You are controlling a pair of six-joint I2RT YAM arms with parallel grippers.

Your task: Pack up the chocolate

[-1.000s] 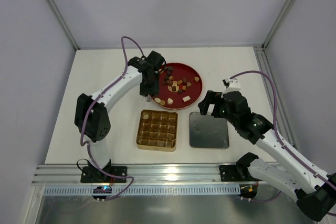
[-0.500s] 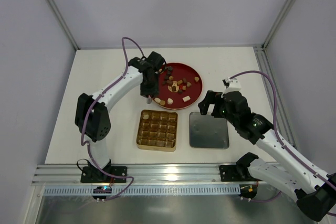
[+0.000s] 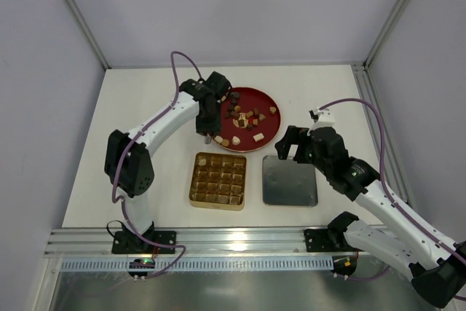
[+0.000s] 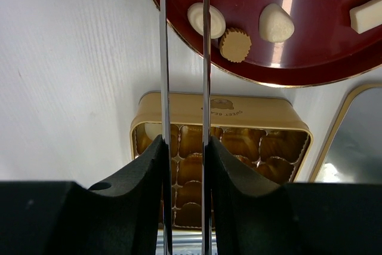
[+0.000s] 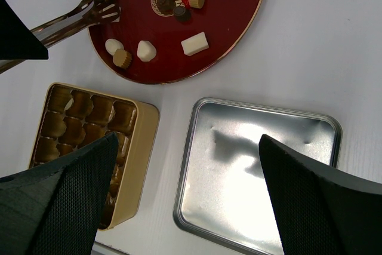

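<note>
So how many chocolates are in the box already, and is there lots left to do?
Barely started. In the gold box nearly all cells look empty; one corner cell may hold a pale piece. Right now the left pincer grips tongs over the red plate, where the chocolates sit. The right pincer hangs open above the silver lid. Left: almost every piece, then probably the lid.

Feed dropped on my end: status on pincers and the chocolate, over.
Left pincer shut on tongs, tips at plate left edge. Right pincer open above lid. Chocolate on plate, box beside. Nothing blocking.
</note>
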